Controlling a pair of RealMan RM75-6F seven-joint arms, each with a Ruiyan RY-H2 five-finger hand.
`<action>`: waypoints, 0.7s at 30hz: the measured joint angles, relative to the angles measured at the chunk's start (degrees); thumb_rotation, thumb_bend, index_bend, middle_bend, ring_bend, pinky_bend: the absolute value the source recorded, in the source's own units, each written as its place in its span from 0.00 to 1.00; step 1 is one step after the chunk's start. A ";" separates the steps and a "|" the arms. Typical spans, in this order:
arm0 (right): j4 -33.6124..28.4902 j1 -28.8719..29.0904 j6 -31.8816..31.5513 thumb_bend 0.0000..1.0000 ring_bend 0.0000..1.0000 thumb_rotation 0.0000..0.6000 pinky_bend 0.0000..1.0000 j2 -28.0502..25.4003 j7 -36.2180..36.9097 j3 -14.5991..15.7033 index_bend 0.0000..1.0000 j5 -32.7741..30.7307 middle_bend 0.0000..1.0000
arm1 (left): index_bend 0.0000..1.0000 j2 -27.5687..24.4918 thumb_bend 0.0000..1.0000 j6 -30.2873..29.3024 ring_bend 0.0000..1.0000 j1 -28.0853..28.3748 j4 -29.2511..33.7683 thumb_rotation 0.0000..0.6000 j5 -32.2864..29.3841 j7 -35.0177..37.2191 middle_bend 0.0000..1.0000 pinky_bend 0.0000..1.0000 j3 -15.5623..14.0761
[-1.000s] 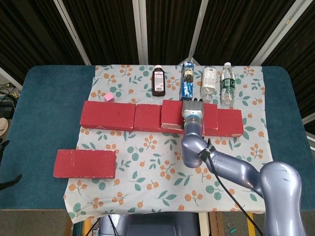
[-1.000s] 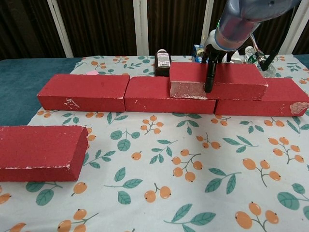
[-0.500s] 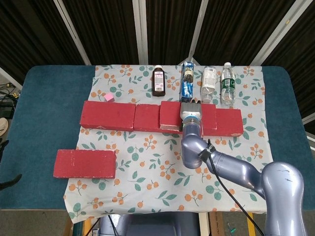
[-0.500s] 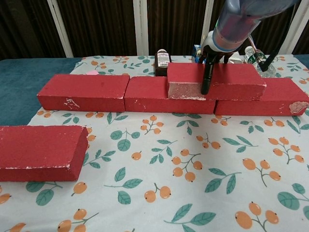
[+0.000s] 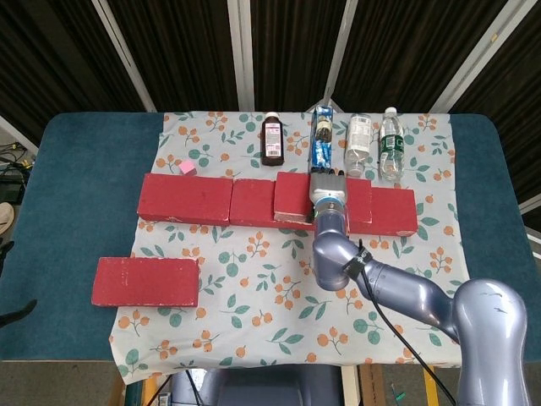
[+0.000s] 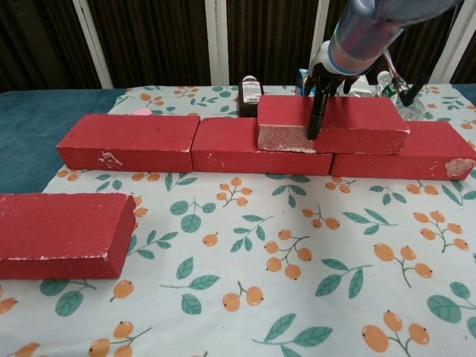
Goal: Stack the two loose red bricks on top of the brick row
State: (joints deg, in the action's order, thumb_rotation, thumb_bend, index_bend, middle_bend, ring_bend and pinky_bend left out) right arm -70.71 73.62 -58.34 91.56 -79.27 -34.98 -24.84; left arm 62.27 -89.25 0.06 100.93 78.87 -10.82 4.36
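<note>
**Right now: one brick up on the row, one loose on the cloth**

My right hand [image 6: 321, 78] sits over the stacked brick [image 6: 349, 123], with one dark finger [image 6: 314, 115] hanging down its front face and touching it. From the head view the hand [image 5: 328, 188] covers the middle of that brick [image 5: 292, 195], so I cannot tell whether the other fingers grip its far side or merely rest there.

That brick lies flat on top of the brick row [image 5: 188, 199], straddling the joint between the middle and right-hand bricks, its chipped pale end facing the chest camera.

The second loose brick [image 5: 145, 282] lies flat on the front left of the floral cloth [image 5: 262, 321], half over the teal table [image 5: 68, 220], well apart from the row.

Behind the row stand a brown syrup bottle [image 5: 272, 141], a blue carton [image 5: 321, 137] and two clear water bottles [image 5: 374, 144]; a small pink cube [image 5: 187, 167] sits just behind the row's left brick.
</note>
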 measured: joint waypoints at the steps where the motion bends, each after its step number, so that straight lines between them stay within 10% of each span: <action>1: 0.01 -0.01 0.02 0.15 0.00 1.00 0.00 0.00 -0.03 0.05 0.00 -0.03 0.00 | 0.12 -0.01 0.00 0.02 0.00 0.00 0.02 1.00 -0.02 -0.01 0.05 0.14 0.00; 21: -8.86 -0.22 -2.19 0.15 0.00 1.00 0.00 -4.51 2.90 -1.51 0.00 1.71 0.00 | 0.13 0.30 0.00 -1.71 0.00 -0.68 0.07 1.00 -0.36 -0.56 0.05 0.13 0.47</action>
State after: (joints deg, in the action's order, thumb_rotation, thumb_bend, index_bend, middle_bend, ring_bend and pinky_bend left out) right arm -79.57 73.40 -60.53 87.06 -76.37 -36.49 -23.13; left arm 62.57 -90.96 -0.62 101.01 78.51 -11.38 4.84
